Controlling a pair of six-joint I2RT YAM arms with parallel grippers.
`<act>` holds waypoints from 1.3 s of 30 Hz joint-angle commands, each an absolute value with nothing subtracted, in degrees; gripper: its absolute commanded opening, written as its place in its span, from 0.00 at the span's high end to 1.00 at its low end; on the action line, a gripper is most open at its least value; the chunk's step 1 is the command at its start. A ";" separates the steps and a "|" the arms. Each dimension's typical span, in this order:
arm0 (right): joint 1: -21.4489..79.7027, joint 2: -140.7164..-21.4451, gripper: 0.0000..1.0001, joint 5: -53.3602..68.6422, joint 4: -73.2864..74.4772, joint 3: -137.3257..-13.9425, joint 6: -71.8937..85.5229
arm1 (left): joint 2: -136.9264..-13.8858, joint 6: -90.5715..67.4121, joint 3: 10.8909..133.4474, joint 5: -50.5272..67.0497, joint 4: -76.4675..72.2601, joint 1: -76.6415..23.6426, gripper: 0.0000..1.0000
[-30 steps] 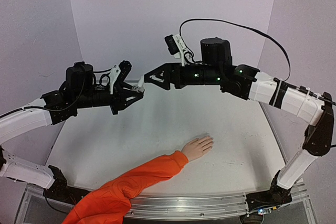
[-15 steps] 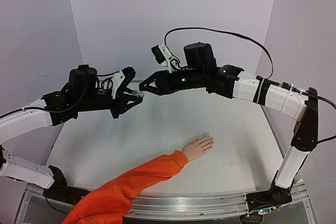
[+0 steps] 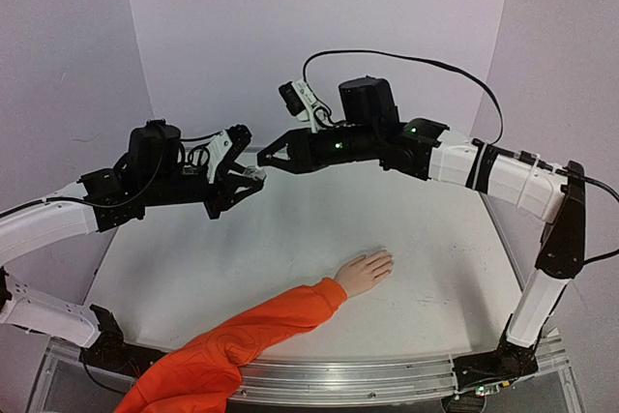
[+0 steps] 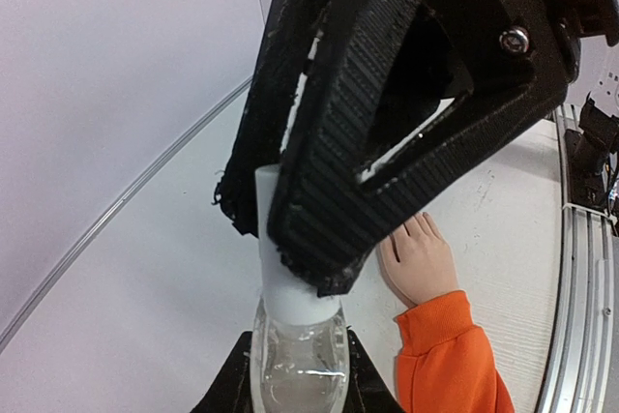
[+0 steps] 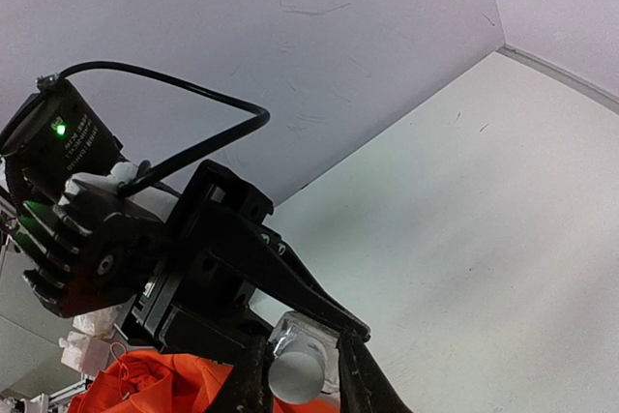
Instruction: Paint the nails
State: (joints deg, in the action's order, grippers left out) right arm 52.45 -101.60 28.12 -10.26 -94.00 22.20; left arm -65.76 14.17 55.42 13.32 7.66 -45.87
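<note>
A small bottle [image 4: 299, 370] with a clear glass body and a white cap [image 4: 287, 282] is held up in the air, my left gripper [image 4: 298, 379] shut on its body. My right gripper [image 5: 298, 381] meets it from the opposite side, its ribbed fingers [image 4: 329, 191] shut on the cap [image 5: 295, 376]. In the top view both grippers [image 3: 250, 181] [image 3: 267, 158] touch at the back centre, well above the table. The pale mannequin hand [image 3: 365, 272] with its orange sleeve [image 3: 253, 334] lies flat below. Its nails [image 3: 386, 259] are too small to make out.
The white table [image 3: 445, 239] is walled by pale panels at the back and sides. A metal rail [image 3: 387, 374] runs along the near edge. A black cable [image 3: 416, 45] arcs over the right arm.
My right arm swung left and down to the left gripper, and its jaws closed from wide open onto the bottle's cap. The left arm shifted only slightly.
</note>
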 commanded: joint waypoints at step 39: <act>52.82 -90.98 1.00 19.26 -16.79 -86.09 19.07 | -67.59 15.65 59.86 12.21 12.39 -46.23 1.00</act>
State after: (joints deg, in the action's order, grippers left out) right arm 52.71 -96.01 22.85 -12.49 -86.87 18.70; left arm -68.47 15.20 56.99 12.82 13.96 -46.24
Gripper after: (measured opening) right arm 0.135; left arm 0.220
